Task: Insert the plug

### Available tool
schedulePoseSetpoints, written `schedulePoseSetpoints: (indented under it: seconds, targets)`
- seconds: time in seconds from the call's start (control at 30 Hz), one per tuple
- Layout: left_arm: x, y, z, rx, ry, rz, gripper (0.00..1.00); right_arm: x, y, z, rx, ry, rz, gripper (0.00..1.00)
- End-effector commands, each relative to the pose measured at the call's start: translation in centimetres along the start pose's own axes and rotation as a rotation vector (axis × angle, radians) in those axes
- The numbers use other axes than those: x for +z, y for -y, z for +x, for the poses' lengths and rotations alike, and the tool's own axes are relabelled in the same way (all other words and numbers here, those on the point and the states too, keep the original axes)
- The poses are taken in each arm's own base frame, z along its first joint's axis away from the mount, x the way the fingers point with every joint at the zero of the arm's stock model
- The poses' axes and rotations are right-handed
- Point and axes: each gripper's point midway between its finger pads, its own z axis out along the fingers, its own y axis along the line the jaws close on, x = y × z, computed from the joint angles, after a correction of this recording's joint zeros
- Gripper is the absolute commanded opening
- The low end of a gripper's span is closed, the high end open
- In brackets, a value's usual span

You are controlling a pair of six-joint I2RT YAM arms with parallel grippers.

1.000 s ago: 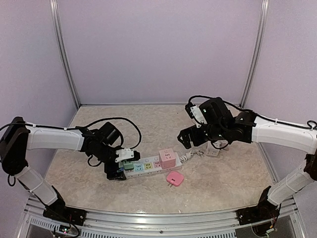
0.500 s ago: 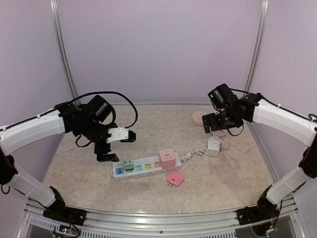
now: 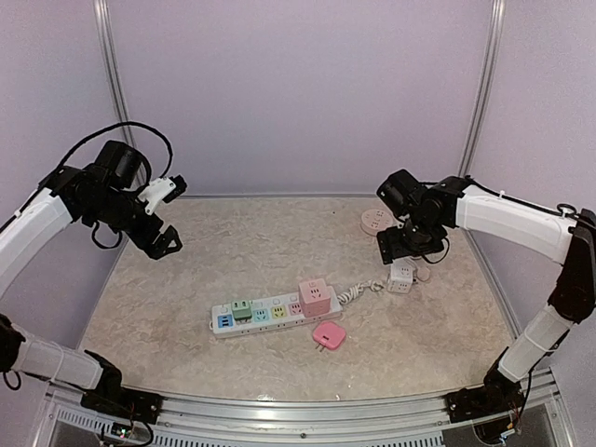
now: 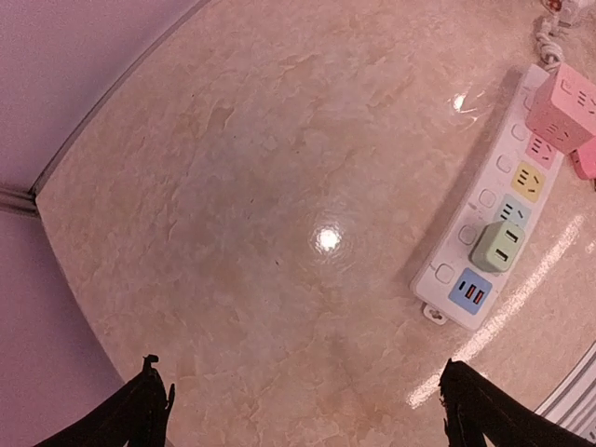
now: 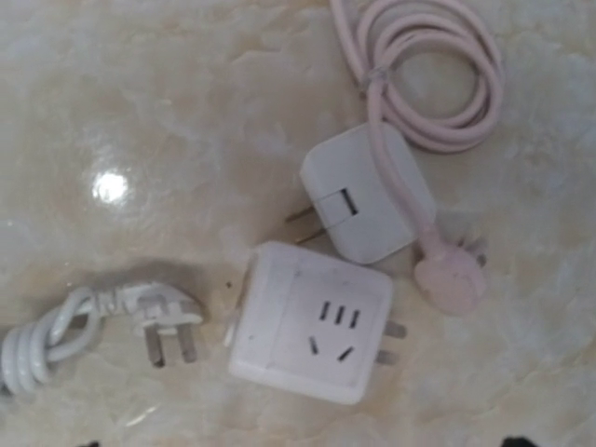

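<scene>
From above, the left gripper (image 3: 166,242) hangs high over the far left corner of the worktop (image 3: 279,233), well apart from everything on it. We cannot tell from here how its jaws stand. The right gripper (image 3: 395,246) hovers well above the worktop near the right edge, with the white cube plug (image 3: 401,277) just on its near side. The power strip (image 3: 270,312) lies along the middle of the near edge. A green plug (image 3: 242,308) and a pink cube (image 3: 315,296) are seated in it, and a pink plug (image 3: 328,335) lies loose beside it. A round socket (image 3: 375,221) sits toward the far right corner.

The left wrist camera shows the left gripper (image 4: 307,419) with its jaws spread wide and nothing between them. The power strip (image 4: 494,223) lies far off to one side, the green plug (image 4: 498,247) upright in it next to a blue socket.

At the right wrist, only the dark tips of the right gripper (image 5: 300,443) show at the bottom edge (they look spread, gripping nothing). The white cube plug (image 5: 312,321) lies just beyond them, socket face up and two prongs sticking out sideways. It touches a flat white plug with a pink cord (image 5: 428,74) lying across it. A three-pin plug (image 5: 163,326) lies near its other side.
</scene>
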Motion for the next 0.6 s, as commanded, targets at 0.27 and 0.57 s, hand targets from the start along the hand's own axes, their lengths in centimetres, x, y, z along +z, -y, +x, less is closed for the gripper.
schedulePoseSetpoints:
  seconds: [0.27, 0.57]
  targets:
    - [0.5, 1.8, 6.5, -0.176, -0.052, 0.061, 0.99, -0.4, -4.4, 2.5, 0.016, -0.045, -0.247, 0.89]
    - [1.1, 1.2, 7.5, -0.158, -0.086, 0.026, 0.99, -0.5, -5.4, 3.1, -0.011, -0.036, -0.290, 0.88]
